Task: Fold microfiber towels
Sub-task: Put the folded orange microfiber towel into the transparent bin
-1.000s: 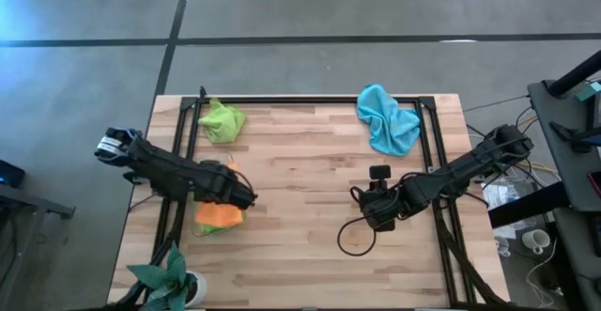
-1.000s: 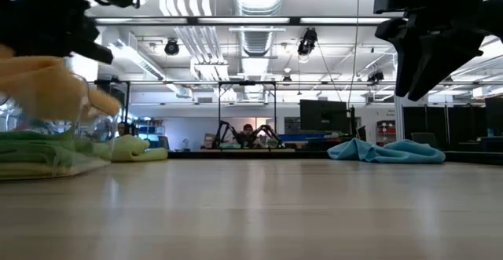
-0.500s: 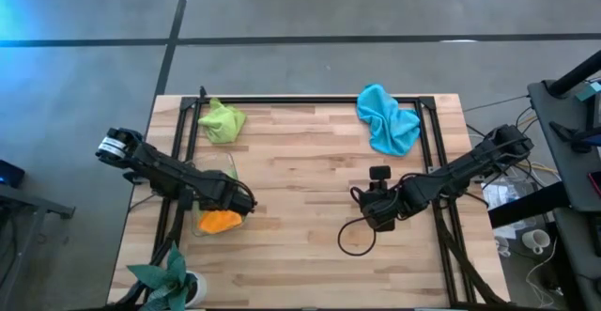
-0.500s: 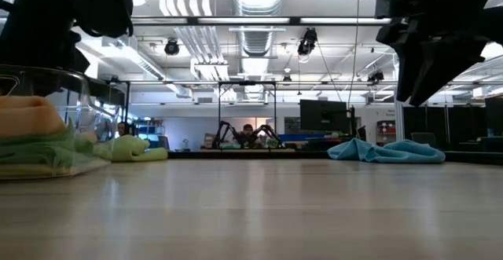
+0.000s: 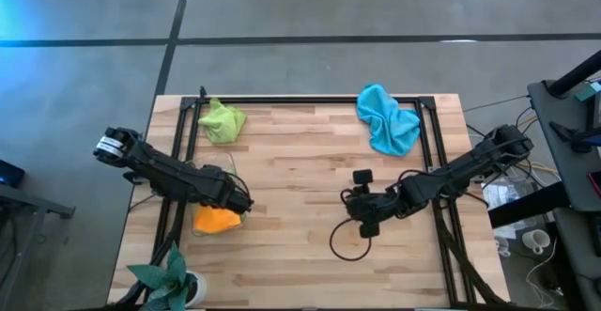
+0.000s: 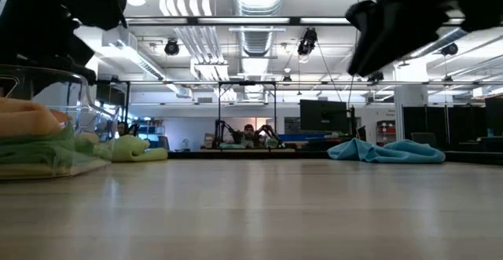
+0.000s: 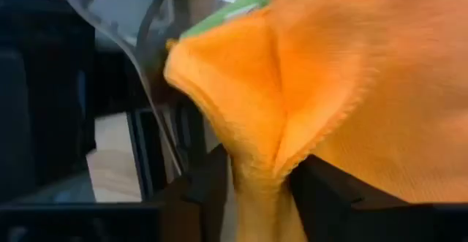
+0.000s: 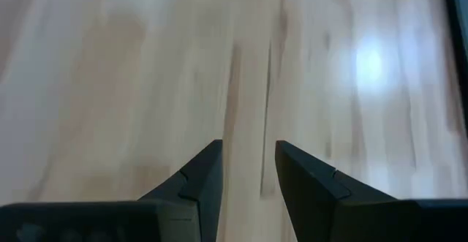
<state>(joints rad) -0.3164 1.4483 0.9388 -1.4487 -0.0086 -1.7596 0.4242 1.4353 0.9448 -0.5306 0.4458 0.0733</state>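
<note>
Left tool (image 7: 261,187) opens around a ridge of the orange towel (image 5: 217,220), which sits atop green cloth in the clear bin (image 6: 47,126) at the surface's left edge, likely stacking it there; right tool (image 8: 248,176) hovers mid-surface, part-open, empty.

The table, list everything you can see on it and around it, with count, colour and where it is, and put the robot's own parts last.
Orange towel: one, orange, in the clear container at the table's left side, on top of a green cloth.
Lime green towel: one, lime green, crumpled near the far left corner.
Light blue towel: one, light blue, crumpled near the far right corner.
Clear container: one, transparent, left side, holding the stacked cloths.
Plant: one, green with pointed leaves, near left corner.
Table: one, light wood.
Left hand: one, dark, at the container, a fold of the orange towel between its fingers.
Right hand: one, dark, open over bare wood right of centre.
</note>
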